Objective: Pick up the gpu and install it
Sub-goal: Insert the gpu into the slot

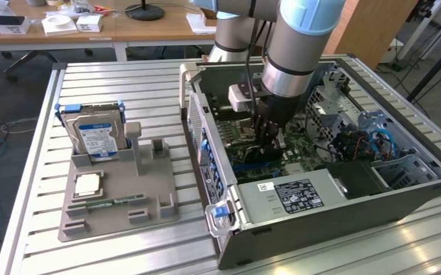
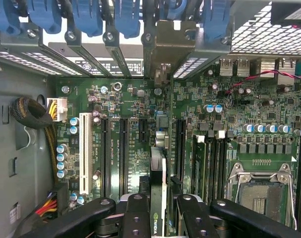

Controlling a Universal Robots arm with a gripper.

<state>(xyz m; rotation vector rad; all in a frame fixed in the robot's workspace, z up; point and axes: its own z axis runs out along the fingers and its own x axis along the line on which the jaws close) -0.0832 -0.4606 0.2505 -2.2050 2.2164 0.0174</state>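
Note:
The gpu [image 2: 158, 163] shows edge-on in the wrist view as a thin card standing on edge over the motherboard's [image 2: 224, 119] expansion slots. Its metal bracket [image 2: 162, 42] sits at the case's rear slot openings. My gripper [image 2: 159, 218] is shut on the card, with a black finger [image 2: 135, 213] on each side of it. In the exterior view my gripper [image 1: 268, 148] is deep inside the open computer case [image 1: 320, 229], just above the motherboard. I cannot tell whether the card is fully seated in its slot.
On the exterior view's left, a grey fixture tray [image 1: 155, 215] holds a hard drive [image 1: 94, 137], a processor [image 1: 88, 184] and a memory stick [image 1: 117, 201]. Inside the case are the power supply [image 1: 297, 195], cables [image 1: 377, 143], a white slot [image 2: 84, 148] and the processor socket [image 2: 262, 191].

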